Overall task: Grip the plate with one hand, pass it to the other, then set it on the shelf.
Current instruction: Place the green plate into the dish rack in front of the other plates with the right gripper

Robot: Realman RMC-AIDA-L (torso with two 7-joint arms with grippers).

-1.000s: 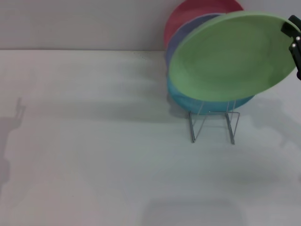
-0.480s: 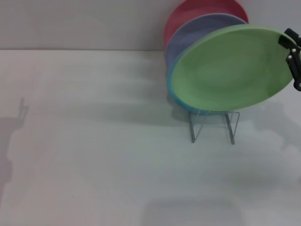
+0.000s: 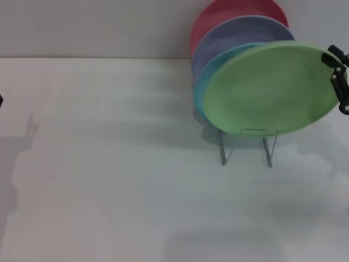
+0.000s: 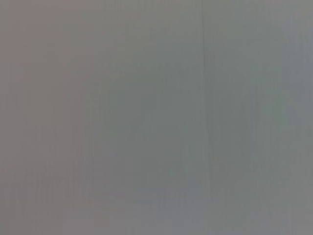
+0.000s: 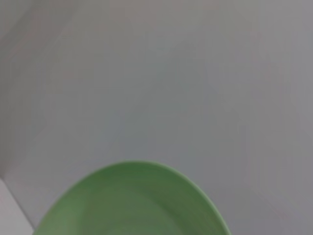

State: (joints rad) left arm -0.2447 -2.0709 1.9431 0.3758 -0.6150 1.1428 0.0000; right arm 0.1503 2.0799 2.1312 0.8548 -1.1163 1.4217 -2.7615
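Observation:
The light green plate [image 3: 272, 87] is held tilted in front of the silver wire shelf [image 3: 248, 146], its lower edge near the rack's front loops. My right gripper [image 3: 339, 76] is at the right edge of the head view, shut on the plate's right rim. The plate's rim also shows in the right wrist view [image 5: 132, 200]. The left gripper is out of view; only a dark sliver shows at the left edge of the head view, and the left wrist view shows plain grey.
A turquoise plate [image 3: 210, 82], a lavender plate [image 3: 234, 35] and a red plate [image 3: 229, 11] stand in the rack behind the green one. The white tabletop [image 3: 109, 164] spreads to the left and front. A grey wall rises behind.
The green plate and my right gripper have moved down, toward the rack's front slots. More of the lavender and turquoise plates now shows behind it.

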